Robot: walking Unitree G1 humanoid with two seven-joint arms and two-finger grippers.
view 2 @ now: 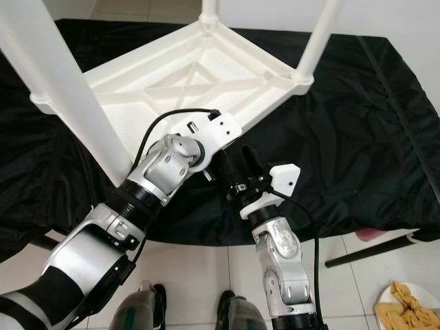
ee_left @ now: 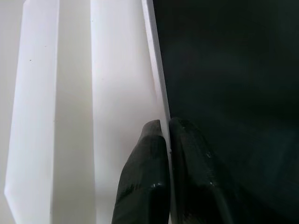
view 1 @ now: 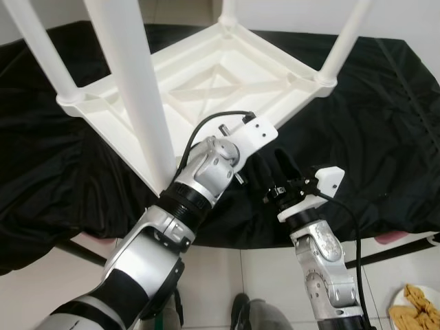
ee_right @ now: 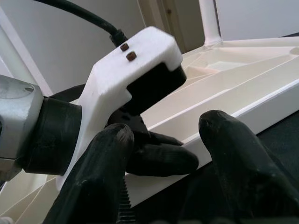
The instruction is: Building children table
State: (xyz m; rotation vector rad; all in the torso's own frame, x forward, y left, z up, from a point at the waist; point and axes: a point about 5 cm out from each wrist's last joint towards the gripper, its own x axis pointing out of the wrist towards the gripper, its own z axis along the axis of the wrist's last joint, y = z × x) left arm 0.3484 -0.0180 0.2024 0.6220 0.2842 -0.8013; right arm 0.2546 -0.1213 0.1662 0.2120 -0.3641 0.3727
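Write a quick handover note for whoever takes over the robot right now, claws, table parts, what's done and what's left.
Left claw: shut on the near rim of the white table top, pinching its edge.
Right claw: open, just beside the left one at the same rim, holding nothing.
Table: upside down on the black cloth, legs pointing up; at least three are seated at the corners.
Done: those legs appear fitted.
Left: the fourth corner cannot be judged; check every leg is tight, then probably turn the table upright.
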